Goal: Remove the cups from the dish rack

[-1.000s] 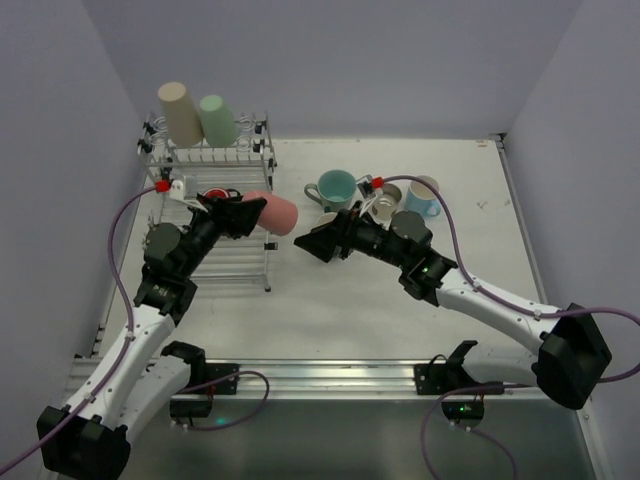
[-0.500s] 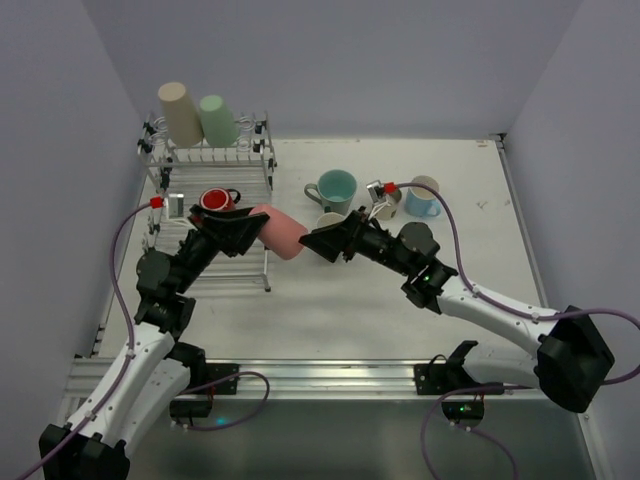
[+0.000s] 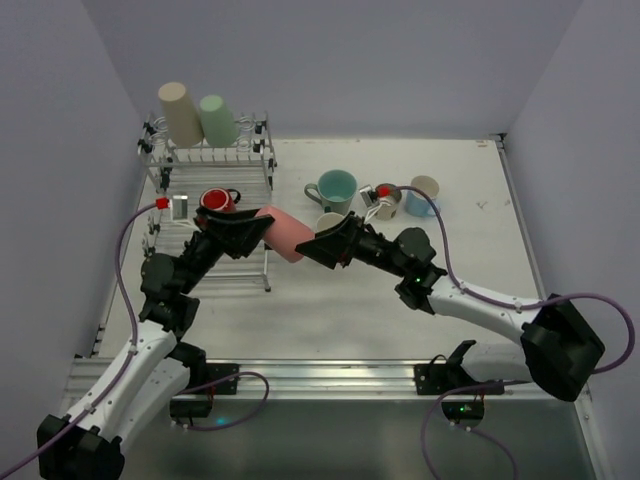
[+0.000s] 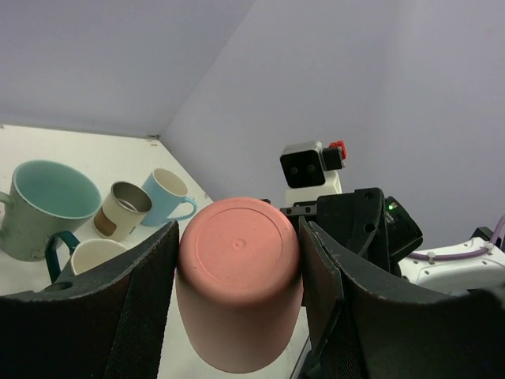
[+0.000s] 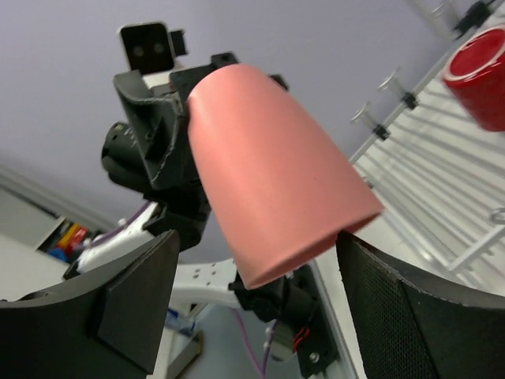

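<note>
Mid-air handover, to judge by the layout. Clamped in the left gripper, jaws closed snugly on its flanks: the pink cup, aloft just off the right-hand edge of the dish rack, above the table and short of the mugs standing there: teal mug, grey-brown cup, light blue mug. Waiting on the rack: a red cup on the lower bars, plus a beige cup and a mint green cup upended on the back tier. Facing the pink cup from the other side: the right gripper, jaws spread wide, one finger to each side of the cup's free end in the right wrist view, with a sliver of background showing on both sides; contact impossible to confirm. Long axis of the cup slanted from the left gripper toward the right one, roughly in line with the right forearm as seen from above; flat closed base turned up toward the left wrist camera, broader end nearest the right wrist camera. Hence the crux: cup directly ahead of the right jaws and already between them, left arm the holder, right arm the taker. Probably next: close the right jaws across the cup's width near the free end, then release on the left, not before.
</note>
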Controlling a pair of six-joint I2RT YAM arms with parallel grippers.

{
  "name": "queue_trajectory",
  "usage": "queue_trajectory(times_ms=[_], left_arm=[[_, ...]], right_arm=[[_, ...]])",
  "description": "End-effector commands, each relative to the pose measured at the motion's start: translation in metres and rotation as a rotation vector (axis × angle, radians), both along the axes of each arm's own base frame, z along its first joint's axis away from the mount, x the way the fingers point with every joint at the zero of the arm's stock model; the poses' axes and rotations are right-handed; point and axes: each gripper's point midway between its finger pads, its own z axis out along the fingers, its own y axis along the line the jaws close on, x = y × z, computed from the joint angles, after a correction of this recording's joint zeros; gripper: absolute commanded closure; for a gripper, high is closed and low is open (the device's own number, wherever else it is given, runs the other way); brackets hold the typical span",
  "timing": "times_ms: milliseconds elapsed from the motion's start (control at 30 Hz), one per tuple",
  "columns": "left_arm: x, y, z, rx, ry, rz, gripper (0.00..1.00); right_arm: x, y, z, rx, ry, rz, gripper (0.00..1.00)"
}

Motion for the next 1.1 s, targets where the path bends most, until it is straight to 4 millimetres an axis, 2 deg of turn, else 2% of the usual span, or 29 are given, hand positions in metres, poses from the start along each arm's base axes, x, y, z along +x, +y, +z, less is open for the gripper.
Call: queue_trajectory(times_ms=[0, 33, 100, 167, 200, 233, 267, 300, 333, 367, 400, 467, 500, 533, 567, 600, 633, 667, 700, 733, 767, 833, 867, 900, 933, 967, 1000, 1033, 1067], left_arm=[[-0.006, -0.003, 0.015, -0.046, -0.054, -0.013, 0.75], [-0.006, -0.006, 0.014, -0.046, -0.052, -0.017, 0.75], [-0.009, -0.015, 0.012, -0.040, -0.052, -0.045, 0.75], [-0.011, -0.020, 0.013, -0.036, -0.056, -0.059, 0.74], [-0.013, -0.024, 0.012, -0.027, -0.063, -0.068, 0.70], [-0.014, -0.026, 0.012, -0.022, -0.067, -0.073, 0.65], [-0.015, -0.026, 0.016, -0.017, -0.075, -0.075, 0.58], [-0.013, -0.027, 0.011, 0.007, -0.062, -0.068, 0.41], [-0.011, -0.026, 0.009, 0.022, -0.052, -0.055, 0.32], [-0.010, -0.025, 0.013, 0.033, -0.058, -0.043, 0.26], [-0.008, -0.023, 0.008, 0.071, -0.049, -0.024, 0.15], [-0.005, -0.019, 0.009, 0.104, -0.045, 0.016, 0.08], [-0.003, -0.016, -0.001, 0.154, -0.023, 0.038, 0.03], [0.000, -0.012, -0.004, 0.174, -0.011, 0.067, 0.01], [0.001, -0.009, -0.005, 0.193, -0.008, 0.087, 0.00], [0.003, -0.005, -0.016, 0.243, 0.013, 0.111, 0.00], [0.007, 0.002, -0.022, 0.264, 0.032, 0.155, 0.00], [0.006, 0.008, -0.031, 0.309, 0.048, 0.182, 0.00], [0.006, 0.013, -0.036, 0.328, 0.056, 0.204, 0.00], [0.009, 0.020, -0.042, 0.350, 0.070, 0.246, 0.00], [0.008, 0.026, -0.054, 0.399, 0.090, 0.266, 0.00], [0.010, 0.038, -0.071, 0.450, 0.139, 0.321, 0.00], [0.010, 0.041, -0.082, 0.475, 0.159, 0.333, 0.00], [0.007, 0.043, -0.092, 0.509, 0.179, 0.329, 0.00], [0.010, 0.051, -0.099, 0.527, 0.199, 0.368, 0.00], [0.009, 0.053, -0.112, 0.549, 0.223, 0.374, 0.00], [0.008, 0.055, -0.119, 0.556, 0.242, 0.376, 0.00], [0.006, 0.053, -0.122, 0.558, 0.243, 0.362, 0.00], [0.005, 0.053, -0.128, 0.563, 0.251, 0.359, 0.00]], right_arm=[[-0.022, 0.008, 0.053, 0.144, -0.125, 0.140, 0.18], [-0.020, 0.013, 0.051, 0.142, -0.112, 0.149, 0.20], [-0.018, 0.015, 0.061, 0.158, -0.123, 0.149, 0.24], [-0.013, 0.015, 0.066, 0.170, -0.116, 0.125, 0.37], [-0.010, 0.015, 0.066, 0.171, -0.113, 0.109, 0.48], [-0.005, 0.013, 0.067, 0.170, -0.119, 0.077, 0.67], [-0.006, 0.009, 0.070, 0.172, -0.133, 0.057, 0.74], [-0.002, 0.009, 0.062, 0.134, -0.112, 0.033, 0.82], [0.008, 0.006, 0.058, 0.103, -0.125, -0.029, 0.94], [0.008, 0.000, 0.063, 0.085, -0.139, -0.062, 0.98], [0.016, -0.001, 0.043, -0.017, -0.128, -0.099, 1.00], [0.027, -0.008, 0.039, -0.096, -0.135, -0.177, 1.00], [0.030, -0.015, 0.022, -0.192, -0.104, -0.203, 1.00], [0.036, -0.021, 0.013, -0.269, -0.134, -0.240, 1.00], [0.045, -0.029, 0.017, -0.311, -0.142, -0.295, 1.00], [0.053, -0.044, -0.002, -0.410, -0.097, -0.320, 1.00], [0.059, -0.054, -0.001, -0.447, -0.108, -0.337, 1.00], [0.056, -0.062, -0.015, -0.502, -0.076, -0.301, 1.00], [0.067, -0.080, -0.022, -0.543, -0.046, -0.331, 1.00], [0.074, -0.089, -0.022, -0.586, -0.055, -0.346, 1.00], [0.077, -0.104, -0.039, -0.674, -0.011, -0.374, 1.00], [0.091, -0.124, -0.060, -0.824, 0.004, -0.431, 1.00], [0.097, -0.129, -0.059, -0.866, 0.002, -0.451, 1.00], [0.097, -0.139, -0.072, -0.951, 0.023, -0.432, 1.00], [0.103, -0.141, -0.070, -0.983, 0.028, -0.438, 1.00], [0.109, -0.142, -0.089, -1.053, 0.065, -0.424, 1.00], [0.107, -0.147, -0.100, -1.111, 0.097, -0.405, 1.00], [0.116, -0.152, -0.098, -1.153, 0.086, -0.432, 1.00], [0.121, -0.153, -0.113, -1.202, 0.113, -0.419, 1.00]])
